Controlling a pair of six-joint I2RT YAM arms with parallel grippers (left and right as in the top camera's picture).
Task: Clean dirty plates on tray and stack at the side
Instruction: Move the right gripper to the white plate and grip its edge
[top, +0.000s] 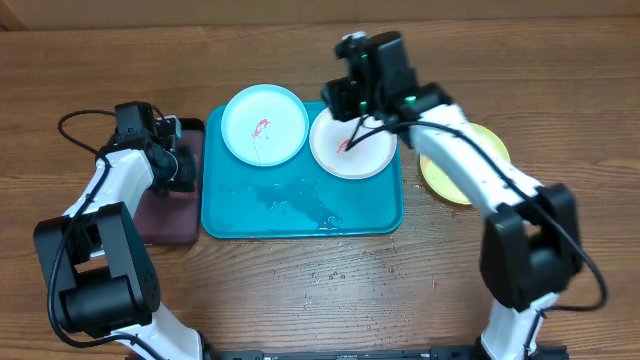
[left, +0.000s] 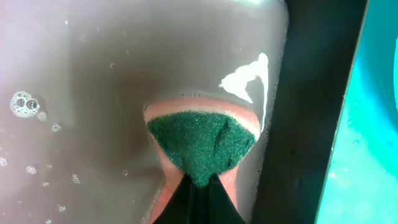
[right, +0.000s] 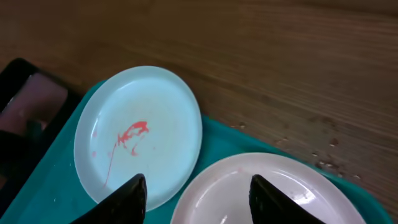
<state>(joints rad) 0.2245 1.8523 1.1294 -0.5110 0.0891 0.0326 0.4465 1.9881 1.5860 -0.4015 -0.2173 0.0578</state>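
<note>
The left gripper (left: 199, 182) is clamped on a green sponge (left: 202, 140), dipped in soapy water in the small tray (top: 160, 222). The right gripper (right: 198, 186) hovers, jaws apart, over the white plate (top: 358, 152) on the teal tray (top: 300, 215), beside the blue plate (top: 263, 122) — both smeared red. Pinning the white plate's rim should steady scrubbing. The yellow-green plate (top: 448, 186) lies off the tray's right edge — open table (top: 300, 300) in front.

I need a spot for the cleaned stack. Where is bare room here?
Bare wood lies in front of the teal tray and behind the light blue plate. The tray's near half is free but wet. Crowded: its far half, with the white plate under the right gripper, and the yellow-green plate beside it.
</note>
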